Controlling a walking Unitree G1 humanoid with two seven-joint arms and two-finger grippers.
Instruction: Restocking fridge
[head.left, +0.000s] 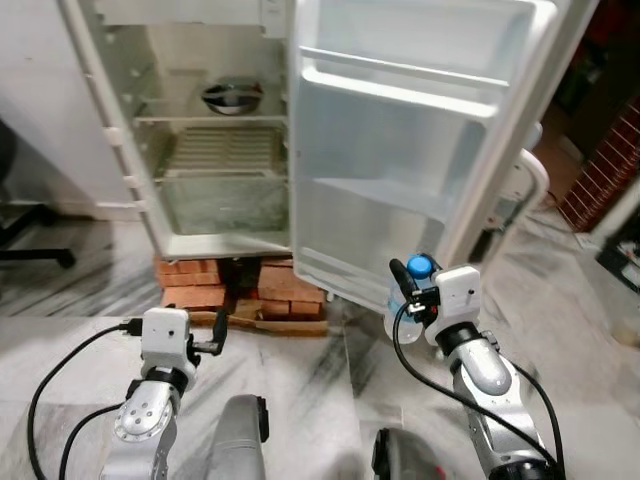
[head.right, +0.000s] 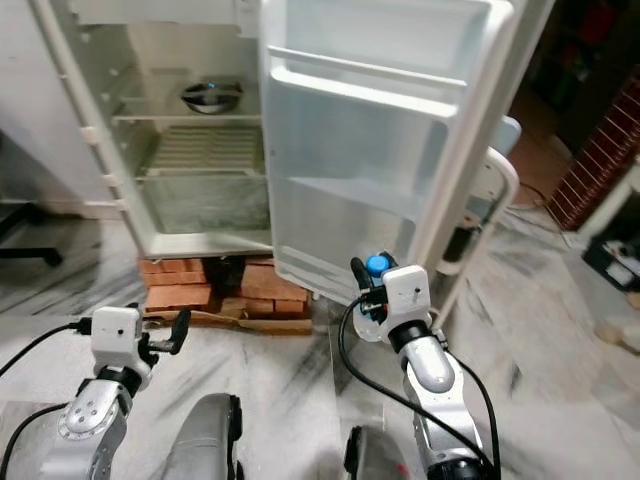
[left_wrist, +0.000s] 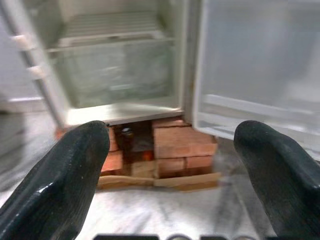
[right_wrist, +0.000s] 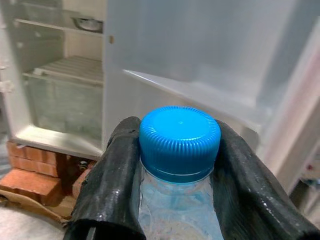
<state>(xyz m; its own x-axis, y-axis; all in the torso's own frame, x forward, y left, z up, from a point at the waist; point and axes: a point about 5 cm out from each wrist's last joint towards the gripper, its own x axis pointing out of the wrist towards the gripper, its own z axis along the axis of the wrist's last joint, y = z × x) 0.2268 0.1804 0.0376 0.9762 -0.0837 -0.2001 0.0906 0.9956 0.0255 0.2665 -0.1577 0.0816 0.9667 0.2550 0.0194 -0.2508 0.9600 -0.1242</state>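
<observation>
Right hand: While I stand before the white fridge (head.left: 225, 150) with its door swung wide, my right hand (head.left: 412, 290) is clenched round a clear plastic water bottle with a blue ribbed cap (right_wrist: 179, 142), one black finger on each side of the neck just under the cap.
Bottle: it stands upright in my grip, low in front of the open white fridge door (head.left: 420, 130), near that door's bottom edge and not yet on any of its shelves.
Left hand: my left hand (head.left: 218, 331) is released, its two black fingers (left_wrist: 60, 175) spread well apart with nothing between them; it hangs low in front of the fridge body, pointing at the base.
Fridge door: its moulded inner shelves (head.right: 350, 90) face me, to the right of the fridge body.
Fridge body: a round steel bowl (head.left: 232, 97) sits on the upper shelf; below it lies a ribbed white rack (head.left: 225, 150) over a clear crisper drawer (left_wrist: 115, 75).
Base: the fridge rests on stacked red bricks (head.left: 240, 290) with a wooden plank (left_wrist: 160, 181) just in front of them.
Floor: grey veined marble floor (head.left: 80, 290) runs under and around the fridge.
Beside the fridge: a black chair base (head.left: 30, 235) stands to its left.
</observation>
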